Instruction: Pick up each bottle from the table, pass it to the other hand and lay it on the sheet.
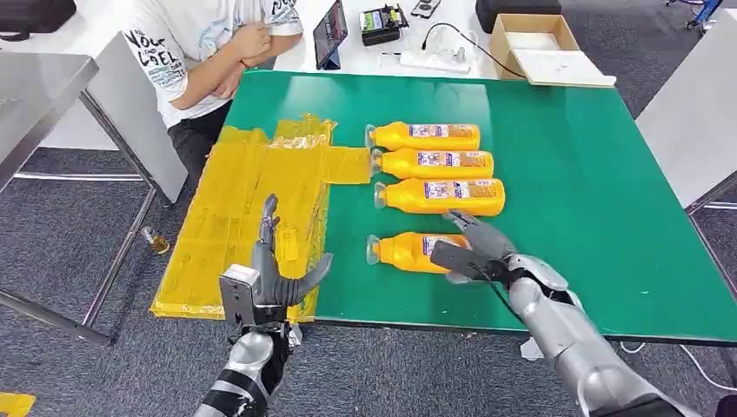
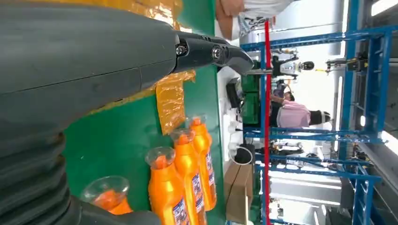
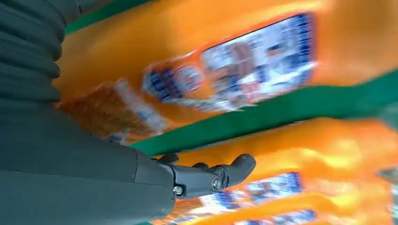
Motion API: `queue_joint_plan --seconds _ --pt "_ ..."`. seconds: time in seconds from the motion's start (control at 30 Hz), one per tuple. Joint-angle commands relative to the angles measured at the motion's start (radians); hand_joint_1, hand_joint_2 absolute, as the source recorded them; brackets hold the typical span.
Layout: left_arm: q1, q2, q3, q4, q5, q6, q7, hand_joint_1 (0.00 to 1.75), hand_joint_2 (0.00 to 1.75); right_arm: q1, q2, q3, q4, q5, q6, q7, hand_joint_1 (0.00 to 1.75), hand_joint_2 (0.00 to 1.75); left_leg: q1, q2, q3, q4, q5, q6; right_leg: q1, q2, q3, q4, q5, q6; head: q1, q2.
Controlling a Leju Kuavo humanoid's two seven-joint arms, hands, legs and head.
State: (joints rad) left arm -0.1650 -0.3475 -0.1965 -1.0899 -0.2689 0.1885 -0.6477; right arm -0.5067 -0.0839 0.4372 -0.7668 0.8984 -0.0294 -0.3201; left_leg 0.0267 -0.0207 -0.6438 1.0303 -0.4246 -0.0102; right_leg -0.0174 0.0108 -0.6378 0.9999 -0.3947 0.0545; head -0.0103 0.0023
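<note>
Four orange bottles lie on their sides on the green table (image 1: 591, 217), caps toward 9 o'clock. Three are stacked in a row at 12 o'clock of the nearest bottle (image 1: 408, 252). Right hand (image 1: 474, 248) is draped over the nearest bottle's base end, fingers reaching past its far side, thumb at its near side; can't tell if the grip is closed. Left hand (image 1: 274, 269) hovers spread, holding nothing, over the near edge of the yellow sheet (image 1: 235, 217), which lies at 9 o'clock of the bottles. Person (image 1: 204, 43) sits at the far left corner.
</note>
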Motion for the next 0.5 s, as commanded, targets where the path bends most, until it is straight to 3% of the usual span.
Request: queue_joint_plan --seconds 0.03,0.13,0.5 --pt "-0.117 -0.002 -0.018 0.200 0.033 -0.013 0.000 0.00 1.75 -0.333 -0.281 0.248 0.251 -0.136 0.457 0.006 0.00 1.75 -0.002 -0.003 0.005 0.000 0.000 0.004 -0.001 -0.006 0.007 -0.001 -0.001 -0.001 0.000 0.000" --pt "-0.121 -0.002 -0.020 0.210 0.041 -0.013 -0.003 0.00 1.75 -0.378 -0.340 0.313 0.165 -0.217 0.549 0.056 0.00 1.75 -0.005 -0.001 0.002 0.001 0.000 0.004 -0.005 -0.003 0.002 0.002 -0.001 0.000 0.000 0.000" --pt "-0.133 -0.002 -0.032 0.233 0.066 -0.029 0.006 0.00 1.75 -0.426 -0.420 0.526 0.112 -0.425 0.587 0.164 0.00 1.75 -0.006 0.001 0.005 0.001 -0.001 0.005 -0.004 -0.002 0.006 0.000 -0.001 -0.001 0.000 0.000"
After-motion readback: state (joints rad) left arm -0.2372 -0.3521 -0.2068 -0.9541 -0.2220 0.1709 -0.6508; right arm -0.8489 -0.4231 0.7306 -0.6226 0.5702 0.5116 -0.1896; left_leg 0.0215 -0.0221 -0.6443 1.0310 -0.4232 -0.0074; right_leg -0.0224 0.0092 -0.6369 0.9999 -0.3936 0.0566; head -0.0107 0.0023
